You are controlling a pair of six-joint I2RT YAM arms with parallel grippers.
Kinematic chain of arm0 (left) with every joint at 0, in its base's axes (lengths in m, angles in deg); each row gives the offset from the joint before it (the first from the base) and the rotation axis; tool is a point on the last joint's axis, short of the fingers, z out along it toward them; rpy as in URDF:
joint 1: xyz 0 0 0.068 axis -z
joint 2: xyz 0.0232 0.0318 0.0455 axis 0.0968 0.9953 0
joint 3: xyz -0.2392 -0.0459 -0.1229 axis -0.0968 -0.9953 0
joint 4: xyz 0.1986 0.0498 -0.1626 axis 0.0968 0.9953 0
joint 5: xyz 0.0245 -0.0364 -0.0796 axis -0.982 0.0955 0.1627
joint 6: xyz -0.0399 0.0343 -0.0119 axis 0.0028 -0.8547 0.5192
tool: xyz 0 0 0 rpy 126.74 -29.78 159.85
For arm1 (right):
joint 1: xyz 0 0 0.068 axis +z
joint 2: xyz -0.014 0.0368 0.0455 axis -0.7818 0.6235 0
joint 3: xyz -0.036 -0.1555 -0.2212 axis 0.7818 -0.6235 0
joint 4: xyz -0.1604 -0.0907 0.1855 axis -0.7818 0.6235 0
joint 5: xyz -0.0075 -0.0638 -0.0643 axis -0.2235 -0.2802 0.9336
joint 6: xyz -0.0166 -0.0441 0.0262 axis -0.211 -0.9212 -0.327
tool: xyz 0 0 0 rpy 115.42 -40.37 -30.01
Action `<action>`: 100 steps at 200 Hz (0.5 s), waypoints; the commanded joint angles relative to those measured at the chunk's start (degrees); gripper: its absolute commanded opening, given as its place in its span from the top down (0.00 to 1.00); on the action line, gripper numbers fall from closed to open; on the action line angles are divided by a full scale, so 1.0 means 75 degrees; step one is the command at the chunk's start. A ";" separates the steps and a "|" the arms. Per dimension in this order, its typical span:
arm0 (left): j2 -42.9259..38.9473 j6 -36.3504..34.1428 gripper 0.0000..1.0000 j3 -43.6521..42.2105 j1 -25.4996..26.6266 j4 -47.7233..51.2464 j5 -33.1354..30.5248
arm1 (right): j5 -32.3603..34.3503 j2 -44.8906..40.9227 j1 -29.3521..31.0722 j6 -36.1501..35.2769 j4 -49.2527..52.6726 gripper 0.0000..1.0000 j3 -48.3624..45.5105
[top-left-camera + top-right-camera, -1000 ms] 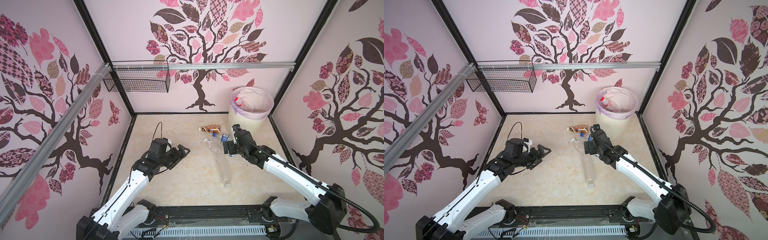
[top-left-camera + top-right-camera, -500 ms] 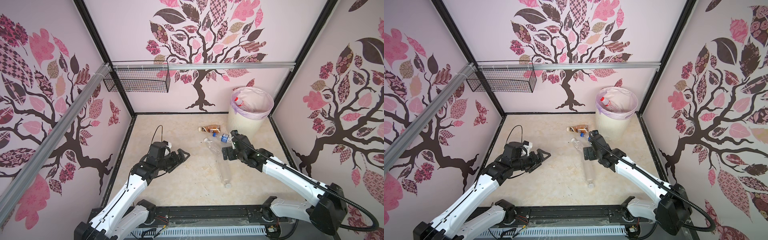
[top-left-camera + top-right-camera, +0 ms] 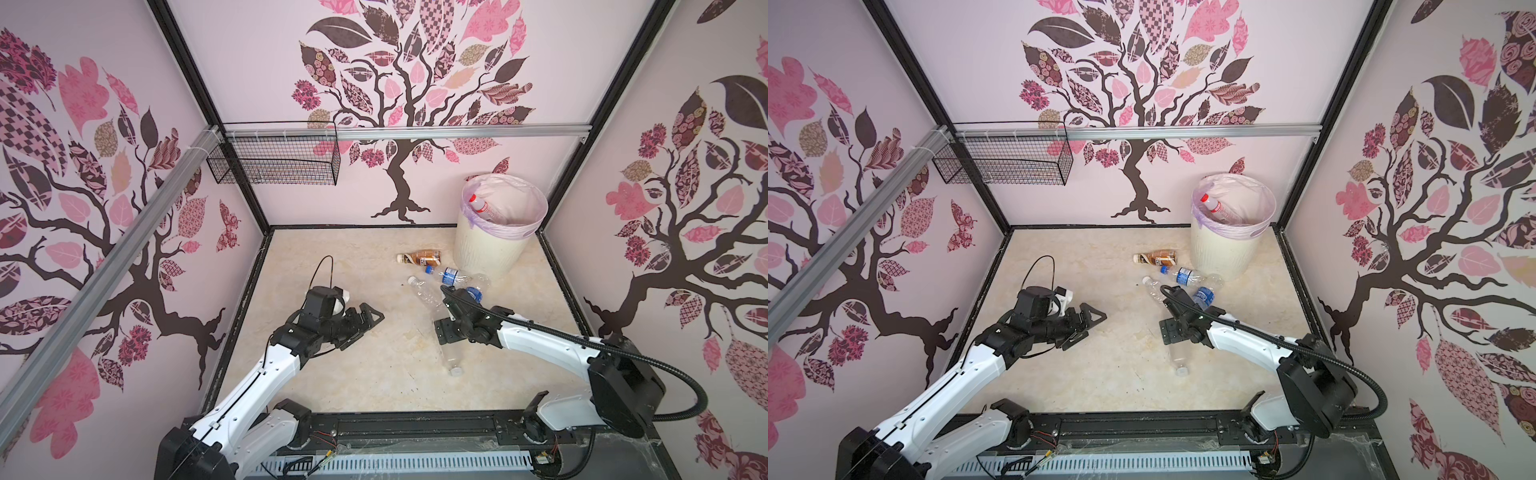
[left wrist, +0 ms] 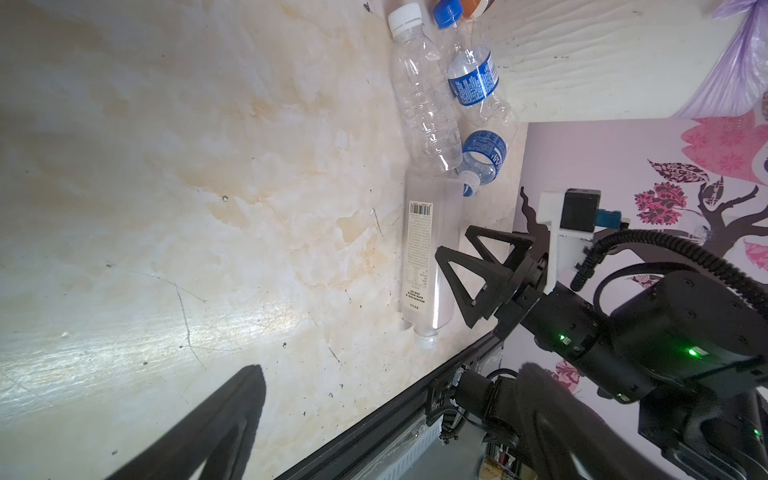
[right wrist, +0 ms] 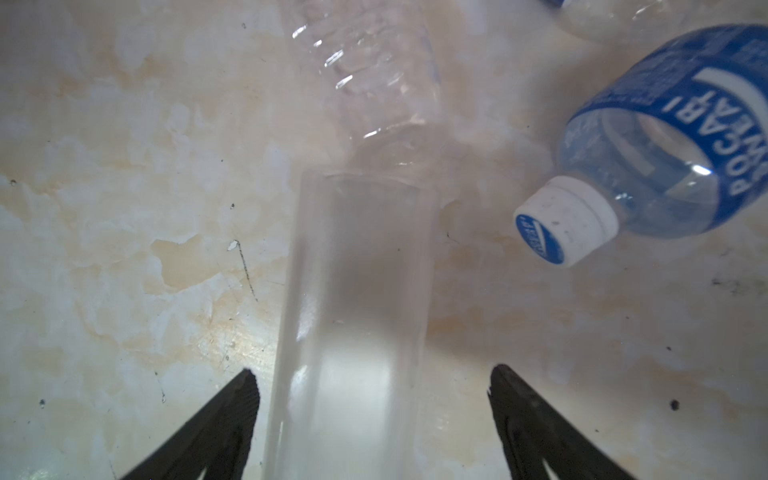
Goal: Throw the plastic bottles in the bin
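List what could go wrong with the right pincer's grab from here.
1. The right pincer straddles the smooth clear bottle with open jaws; closing off-centre could squirt it sideways.
2. The ribbed bottle appears to butt its end and the blue-labelled bottle lies close; lifting may knock them rolling away.

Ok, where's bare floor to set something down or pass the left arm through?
Bare: the far-left table between the left gripper and the back wall; also the near strip between the square clear bottle and the front rail. Crowded: by the bin, where the brown bottle, two blue-label bottles and the ribbed clear bottle bunch just beyond the right gripper.
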 commanded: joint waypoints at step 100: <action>-0.0552 -0.0019 0.02 -0.0630 -0.0096 -0.0391 0.0455 | 0.0159 0.1737 0.0447 0.0380 -0.0318 0.40 0.0745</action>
